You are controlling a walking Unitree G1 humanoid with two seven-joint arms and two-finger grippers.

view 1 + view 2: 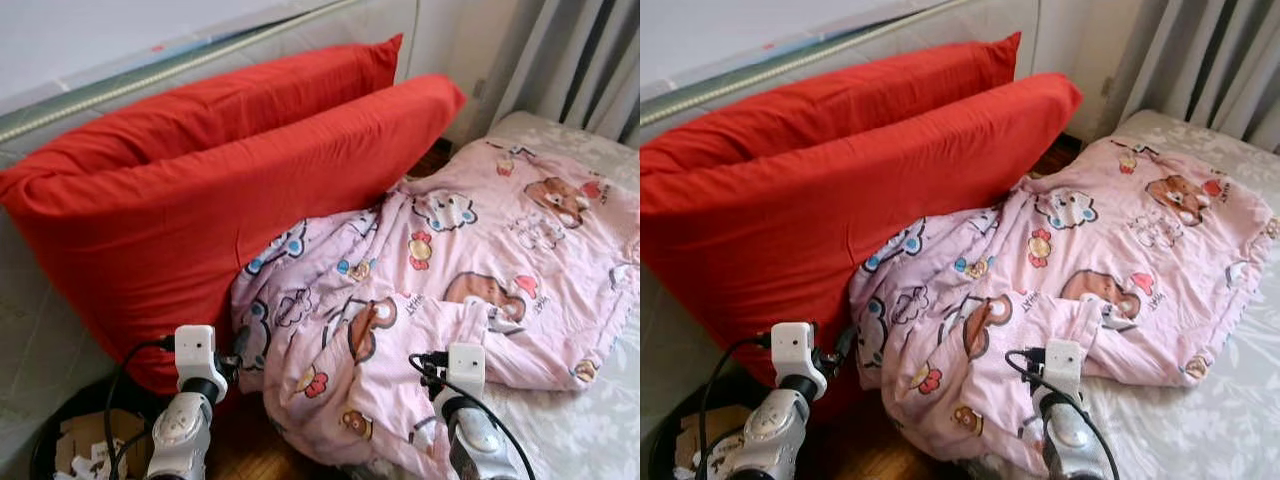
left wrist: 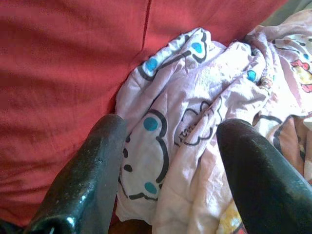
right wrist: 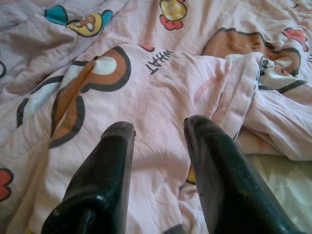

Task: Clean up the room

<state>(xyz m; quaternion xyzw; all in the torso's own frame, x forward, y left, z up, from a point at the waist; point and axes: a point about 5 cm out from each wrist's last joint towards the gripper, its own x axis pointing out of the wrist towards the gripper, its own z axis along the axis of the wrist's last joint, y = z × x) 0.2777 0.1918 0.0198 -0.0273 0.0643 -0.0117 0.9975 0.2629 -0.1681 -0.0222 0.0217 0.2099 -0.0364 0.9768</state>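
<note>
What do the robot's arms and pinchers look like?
Both arms are silver and rounded, each topped by a white boxy block with black cables looping off it: left arm, right arm. Each gripper has two long, shiny black fingers: left, right.

Lighting: bright, even daylight, strongest near the curtain (image 1: 585, 60). Shadows: soft, under the folded red mattress (image 1: 230, 190) and in the blanket (image 1: 1080, 290) folds beside it. Focus: head views sharp; wrist views slightly soft, black fingers (image 2: 87, 180) blurred close up.
</note>
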